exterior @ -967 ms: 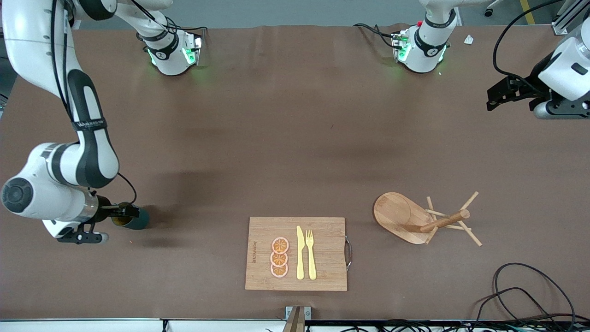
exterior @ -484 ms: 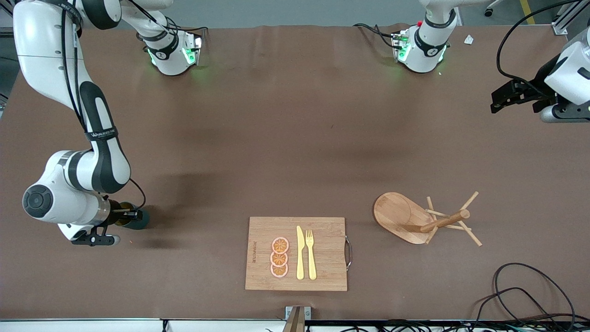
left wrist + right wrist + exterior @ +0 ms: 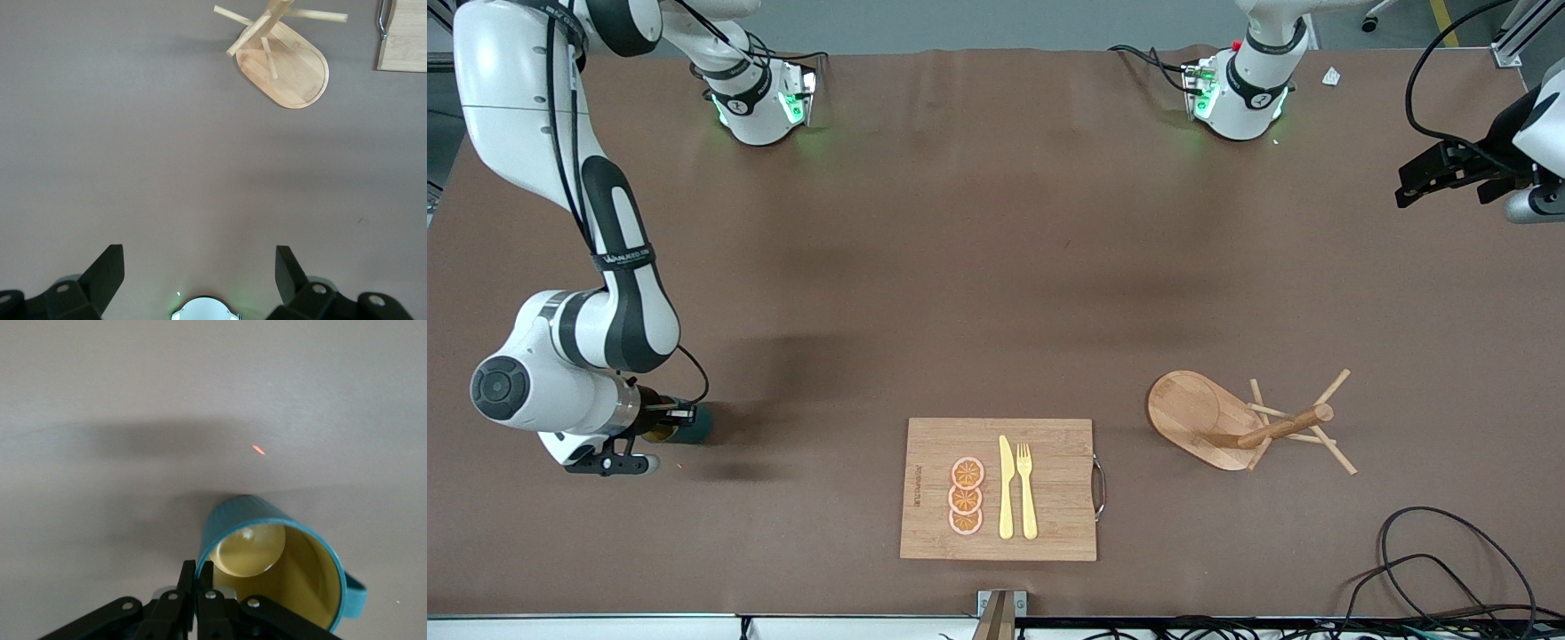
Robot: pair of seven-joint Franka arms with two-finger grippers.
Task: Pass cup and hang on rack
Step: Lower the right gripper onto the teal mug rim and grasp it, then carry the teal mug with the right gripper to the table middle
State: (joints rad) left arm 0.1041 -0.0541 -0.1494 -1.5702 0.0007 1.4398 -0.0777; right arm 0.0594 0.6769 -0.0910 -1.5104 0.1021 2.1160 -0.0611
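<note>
My right end effector (image 3: 665, 425) has just pinched shut on the cup's (image 3: 687, 425) rim near the tabletop's right-arm end, ready to lift, while my left end effector (image 3: 199, 277) waits wide open.

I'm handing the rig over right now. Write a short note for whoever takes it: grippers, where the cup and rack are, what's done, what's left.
Right gripper: shut on the rim of the cup, which sits on the table at the right arm's end.
Left gripper: open, empty, waiting up over the left arm's end of the table.
Rack: on the table beside the cutting board, toward the left arm's end; no cup on its pegs.
Done: cup gripped.
Left: lift it, pass it to the left gripper, hang it on a peg.
</note>
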